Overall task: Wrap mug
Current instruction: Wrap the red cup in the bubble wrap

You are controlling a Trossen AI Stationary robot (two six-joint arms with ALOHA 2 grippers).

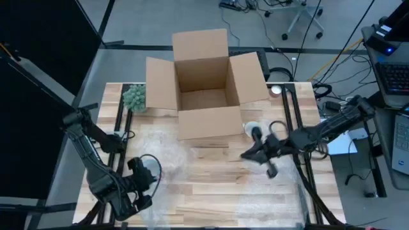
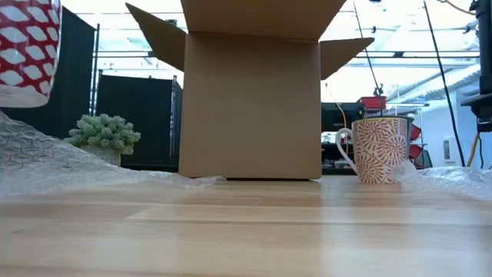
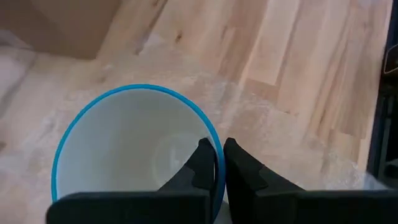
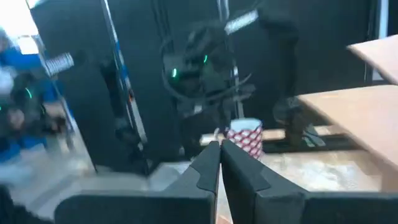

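Mug, red-and-white, hangs near the cardboard box, its rim pinched by the left gripper; ceramic looks rigid, slick, breakable. Right gripper is closed, empty.

Bright backlight, blurred right wrist view

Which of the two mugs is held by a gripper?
The red-and-white patterned mug with blue rim, gripped by the left gripper; the leaf-patterned mug stands on the table.
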